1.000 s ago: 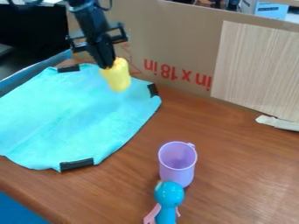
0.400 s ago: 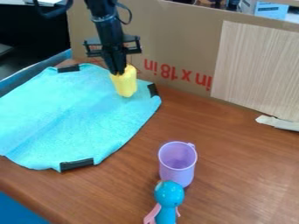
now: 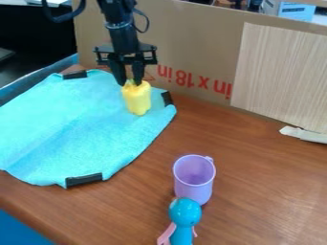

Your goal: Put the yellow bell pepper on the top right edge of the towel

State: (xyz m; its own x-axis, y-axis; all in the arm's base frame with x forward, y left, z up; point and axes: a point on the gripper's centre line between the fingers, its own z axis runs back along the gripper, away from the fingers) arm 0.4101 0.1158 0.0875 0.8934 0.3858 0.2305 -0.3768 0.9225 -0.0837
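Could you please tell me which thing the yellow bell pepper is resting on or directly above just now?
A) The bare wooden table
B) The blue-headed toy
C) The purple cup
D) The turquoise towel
D: the yellow bell pepper is seen against the turquoise towel, near its upper right part, just under the gripper.

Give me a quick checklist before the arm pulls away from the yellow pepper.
1. Yellow pepper down on the towel: ok, it appears to rest there.
2. Pepper by the towel's top right edge: ok, near the black strip there.
3. Fingers spread apart: ok.
4. Fingers free of the pepper's top: cannot tell, they overlap it from this angle.
5. Purple cup and blue toy away from the fingers: ok.
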